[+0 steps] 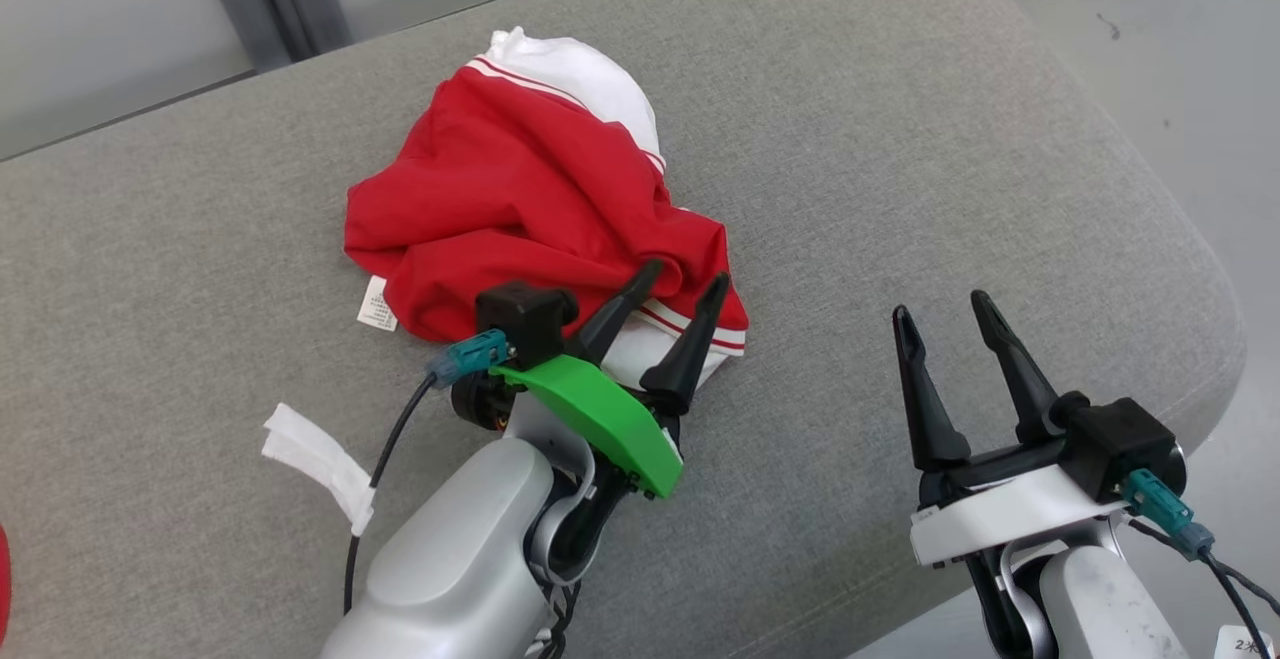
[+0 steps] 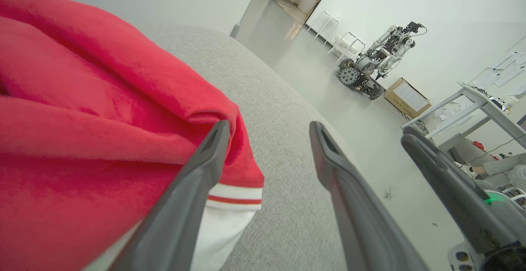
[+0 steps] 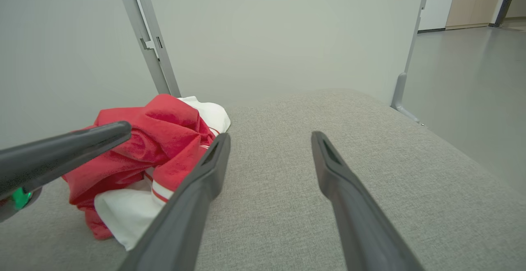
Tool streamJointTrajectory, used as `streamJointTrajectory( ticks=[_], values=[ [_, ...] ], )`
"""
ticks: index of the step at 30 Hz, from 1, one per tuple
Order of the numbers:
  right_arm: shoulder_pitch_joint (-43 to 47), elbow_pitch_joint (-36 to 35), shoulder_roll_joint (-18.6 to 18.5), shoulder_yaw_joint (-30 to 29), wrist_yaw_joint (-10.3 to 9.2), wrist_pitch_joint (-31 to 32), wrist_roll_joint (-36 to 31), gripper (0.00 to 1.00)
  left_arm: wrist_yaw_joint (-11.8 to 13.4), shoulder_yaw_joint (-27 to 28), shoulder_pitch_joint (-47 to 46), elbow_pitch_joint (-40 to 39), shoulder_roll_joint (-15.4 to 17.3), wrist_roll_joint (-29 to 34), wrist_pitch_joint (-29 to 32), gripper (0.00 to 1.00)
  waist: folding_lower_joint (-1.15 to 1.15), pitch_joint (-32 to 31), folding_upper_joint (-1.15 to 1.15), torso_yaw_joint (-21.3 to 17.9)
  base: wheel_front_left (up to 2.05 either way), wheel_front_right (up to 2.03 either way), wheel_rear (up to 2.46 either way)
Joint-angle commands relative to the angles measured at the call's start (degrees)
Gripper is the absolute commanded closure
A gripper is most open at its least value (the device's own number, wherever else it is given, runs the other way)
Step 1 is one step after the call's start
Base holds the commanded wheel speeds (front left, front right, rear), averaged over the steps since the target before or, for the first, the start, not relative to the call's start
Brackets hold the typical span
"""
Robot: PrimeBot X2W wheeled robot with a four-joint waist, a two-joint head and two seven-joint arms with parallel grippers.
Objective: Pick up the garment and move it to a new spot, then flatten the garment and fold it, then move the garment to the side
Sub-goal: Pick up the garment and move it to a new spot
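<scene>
Left gripper (image 1: 685, 284): jaws apart, no cloth pinched between them. Tips sit at the near edge of the garment (image 1: 520, 199). In the left wrist view one finger lies over the red hem with its white-and-red band, the other over bare fabric; can't tell if either actually touches.

Right gripper (image 1: 942, 307): jaws wide apart too, nothing between them, just grey upholstery below. It's well to the right of the garment, near the front edge of the cushion (image 1: 900, 139).

Garment: red with white panels and striped trim, crumpled in a heap on the grey cushion, left of centre and toward the back. A white care label (image 1: 376, 304) sticks out at its near-left edge, flat on the fabric.

Around it:
- green guard (image 1: 595, 419) on the left wrist, with a black cable (image 1: 395, 439) trailing off and a white tape flag (image 1: 320, 459) on it, lying on the cushion near the garment
- grey metal posts (image 3: 148, 36) behind the cushion, against a pale wall
- off to the right, floor side: another wheeled robot (image 2: 370, 69), a cardboard box (image 2: 407, 96) just beside it, and a white table (image 2: 485, 106) nearer

In the way: nothing lies on the cushion between the right gripper and the garment — the left arm itself covers the garment's near edge.
</scene>
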Motion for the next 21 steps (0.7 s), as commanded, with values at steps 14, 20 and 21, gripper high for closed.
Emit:
streamJointTrajectory(
  ticks=[14,20,21],
  values=[
    [5.8,1.1,-0.1,-0.5,-0.08,0.0,-3.8,0.00,7.9,20.5,19.1,-12.8,5.8,12.5,-5.6,0.00,0.00,-13.6,-0.01,17.1,0.00,0.00,0.00],
    [7.8,1.5,-0.1,-1.3,-0.08,0.0,-4.0,0.00,6.1,32.5,31.8,-18.2,3.6,20.5,-5.6,0.00,0.00,-16.5,-0.01,20.2,0.00,0.00,0.00],
    [8.1,1.6,-0.1,-1.3,-0.08,0.0,-4.0,0.00,5.6,33.8,33.2,-18.9,3.2,21.5,-5.6,0.00,0.00,-16.9,-0.01,20.4,0.00,0.00,0.00]
  ],
)
